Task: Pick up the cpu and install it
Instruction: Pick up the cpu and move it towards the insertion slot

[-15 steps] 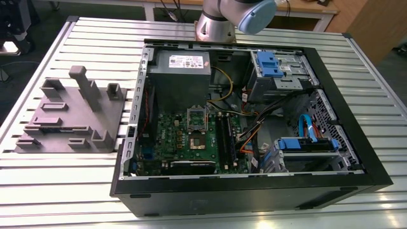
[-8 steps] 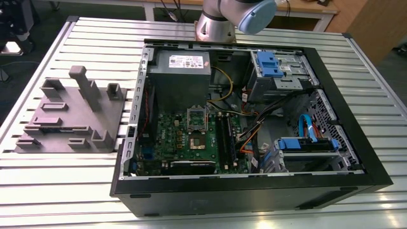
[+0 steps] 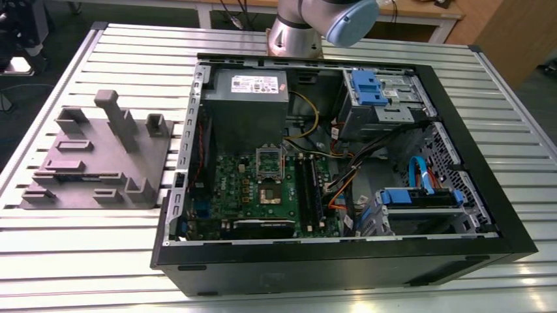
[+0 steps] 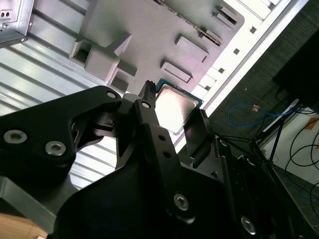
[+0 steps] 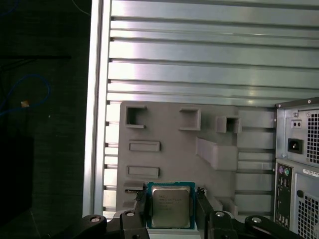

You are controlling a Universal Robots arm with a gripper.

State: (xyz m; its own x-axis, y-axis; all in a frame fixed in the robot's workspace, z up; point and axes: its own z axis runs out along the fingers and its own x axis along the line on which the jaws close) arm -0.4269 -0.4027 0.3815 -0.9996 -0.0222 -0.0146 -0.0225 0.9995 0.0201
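Observation:
The cpu (image 5: 171,205), a flat square chip with a silvery top and a thin green edge, sits between the two black fingers of my gripper (image 5: 171,210). It hangs well above the grey fixture block (image 5: 169,134). In the second wrist view the cpu (image 4: 174,105) is clamped at its edges by the gripper (image 4: 173,113), with a finger (image 4: 145,102) on each side. The open computer case (image 3: 340,169) lies on the table, with its motherboard socket (image 3: 268,190) bare and the silver socket bracket (image 3: 270,158) standing open.
The grey fixture block (image 3: 96,163) lies to the exterior view's left of the case on the slatted aluminium table (image 3: 87,261). Inside the case are a grey power supply (image 3: 248,88), blue drive cages (image 3: 370,88) and loose cables (image 3: 348,176). The arm's base (image 3: 301,29) stands behind the case.

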